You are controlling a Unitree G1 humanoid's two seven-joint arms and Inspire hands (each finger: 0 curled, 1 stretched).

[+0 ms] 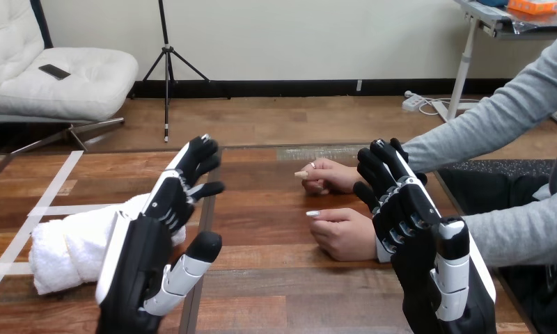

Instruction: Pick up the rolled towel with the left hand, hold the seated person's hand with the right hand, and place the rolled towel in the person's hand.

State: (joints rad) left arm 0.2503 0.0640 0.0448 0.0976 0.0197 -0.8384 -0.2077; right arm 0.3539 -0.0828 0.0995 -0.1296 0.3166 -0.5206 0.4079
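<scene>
**A:** What is blocked from sight?

**B:** The right end of the rolled towel (65, 245). The left hand (157, 229) stands in front of it and covers that end. The towel's left part shows plainly, lying on the wooden table (276, 278).

**A:** Anything else hard to read?

**B:** Well to the right of the towel, the right hand (415, 226) covers the wrist of the person's nearer hand (345, 235). I cannot tell whether the machine fingers touch that wrist or only stand before it. The bottom edge of the view cuts off both robot forearms.

**A:** How is the left hand posed?

**B:** It is raised upright at the towel's right end, with its palm turned away from the towel. The fingers reach up and forward, loosely straight and a little spread, and the thumb juts sideways. They are released and grasp nothing. Whether the hand's back brushes the cloth is unclear.

**A:** And the right hand?

**B:** It is upright too, with its palm facing back toward the towel. The fingers are relaxed and nearly straight, and the thumb is low. It grips nothing that I can see.

**A:** And the person's hands?

**B:** Both rest on the table, loosely closed, between the towel and the right hand. The person's farther hand (328, 175) lies beyond the nearer one and apart from it.
</scene>
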